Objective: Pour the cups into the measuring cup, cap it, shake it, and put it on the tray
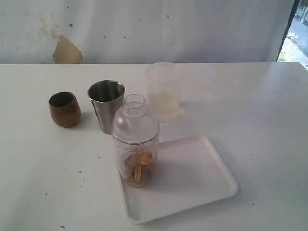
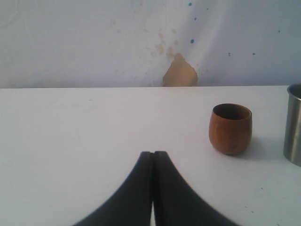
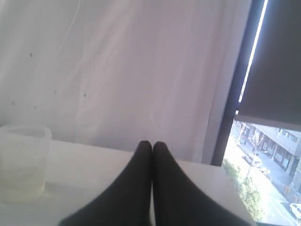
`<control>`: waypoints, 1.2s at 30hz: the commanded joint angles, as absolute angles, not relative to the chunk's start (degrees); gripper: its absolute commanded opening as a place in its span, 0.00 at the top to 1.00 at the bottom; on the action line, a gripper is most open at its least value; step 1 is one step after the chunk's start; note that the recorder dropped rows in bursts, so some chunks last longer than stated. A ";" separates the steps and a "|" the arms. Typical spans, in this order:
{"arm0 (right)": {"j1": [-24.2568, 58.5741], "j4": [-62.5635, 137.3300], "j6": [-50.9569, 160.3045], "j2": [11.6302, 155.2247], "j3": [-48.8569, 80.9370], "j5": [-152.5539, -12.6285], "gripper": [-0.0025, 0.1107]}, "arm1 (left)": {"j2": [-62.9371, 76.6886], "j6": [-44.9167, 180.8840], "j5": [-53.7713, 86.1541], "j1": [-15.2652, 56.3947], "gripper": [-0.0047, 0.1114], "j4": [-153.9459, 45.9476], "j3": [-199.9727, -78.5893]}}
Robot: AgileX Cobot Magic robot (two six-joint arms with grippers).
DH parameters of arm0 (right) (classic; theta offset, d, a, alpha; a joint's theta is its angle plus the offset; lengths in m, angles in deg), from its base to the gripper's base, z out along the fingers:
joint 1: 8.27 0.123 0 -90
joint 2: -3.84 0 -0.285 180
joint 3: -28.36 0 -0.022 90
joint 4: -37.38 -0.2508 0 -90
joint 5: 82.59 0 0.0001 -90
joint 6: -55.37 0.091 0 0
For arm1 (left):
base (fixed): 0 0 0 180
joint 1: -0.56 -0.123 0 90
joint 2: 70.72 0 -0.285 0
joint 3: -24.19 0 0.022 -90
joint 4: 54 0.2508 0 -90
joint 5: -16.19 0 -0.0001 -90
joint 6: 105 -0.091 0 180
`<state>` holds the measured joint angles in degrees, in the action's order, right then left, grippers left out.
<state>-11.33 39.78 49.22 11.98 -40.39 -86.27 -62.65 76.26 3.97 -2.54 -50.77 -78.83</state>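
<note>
Exterior view puts the capped measuring cup (image 1: pixel 136 144) upright on the tray (image 1: pixel 202 178) at its 9 o'clock edge, wooden cup (image 1: pixel 64 109) at 10 and steel tumbler (image 1: pixel 106 106) at 11 from it, all nearer my left gripper (image 2: pixel 153 154), pressed together empty like my right gripper (image 3: pixel 152 143).

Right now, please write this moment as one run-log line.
left gripper: shut, empty | right gripper: shut, empty | measuring cup: capped, on tray | wooden cup, steel tumbler: on table

One round brown wooden cup (image 1: pixel 64 109); one tapered steel tumbler (image 1: pixel 106 111); one tall clear plastic measuring cup (image 1: pixel 135 144); one frosted plastic cup (image 1: pixel 163 91); one white rectangular tray (image 1: pixel 202 178).
</note>
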 commanded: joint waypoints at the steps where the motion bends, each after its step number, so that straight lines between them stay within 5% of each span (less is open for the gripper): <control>1: -11.65 39.71 51.50 11.63 -46.11 -82.95 0.98 | -62.94 76.26 4.52 -2.31 0.96 -50.54 -78.59; 4: -11.65 39.71 51.72 11.63 -48.86 -78.80 0.98 | -62.94 76.26 4.52 -2.31 0.96 -50.54 -78.59; 13: -11.65 39.71 51.53 11.63 -48.86 -99.92 0.98 | -62.94 76.26 4.52 -2.31 0.96 -50.54 -78.59; 36: -11.65 39.71 51.20 11.63 -48.86 -100.51 0.98 | -62.94 76.26 4.52 -2.31 0.96 -50.54 -78.59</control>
<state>-11.33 39.63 51.32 11.98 -48.77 -100.99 -62.65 76.26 3.97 -2.54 -50.77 -78.83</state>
